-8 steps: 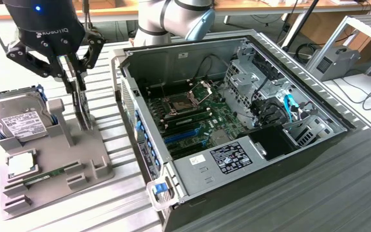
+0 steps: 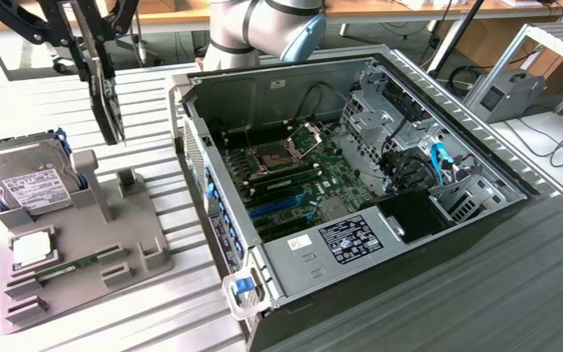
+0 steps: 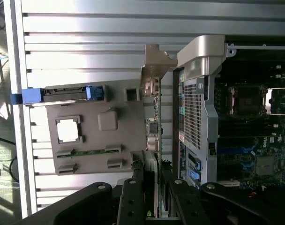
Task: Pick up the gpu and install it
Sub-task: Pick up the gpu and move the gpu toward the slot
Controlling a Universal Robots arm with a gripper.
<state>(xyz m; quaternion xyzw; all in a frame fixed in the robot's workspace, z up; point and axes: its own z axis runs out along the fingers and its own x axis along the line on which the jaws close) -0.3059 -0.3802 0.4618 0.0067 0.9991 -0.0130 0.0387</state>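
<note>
The gpu [image 2: 106, 95], a slim black card, hangs upright in the air above the slatted table, between the grey fixture [image 2: 140, 253] and the open computer case [image 2: 188, 139]. My gripper [image 2: 97, 29] is shut on its upper part. In the wrist view the gpu [image 3: 156, 124] is edge-on, its silver bracket [image 3: 154, 70] at the far end, and my gripper [image 3: 156, 199] clamps it with a black finger on each side. The card sits just outside the case wall [image 3: 194, 108]. Blue expansion slots [image 2: 281, 207] lie on the motherboard inside the case.
The grey fixture holds a silver hard drive [image 2: 29, 185], a square processor [image 2: 32, 249] and a green memory stick [image 2: 67, 268]. The robot arm's base [image 2: 262, 29] stands behind the case. A drive cage and cables [image 2: 428, 169] fill the case's far side.
</note>
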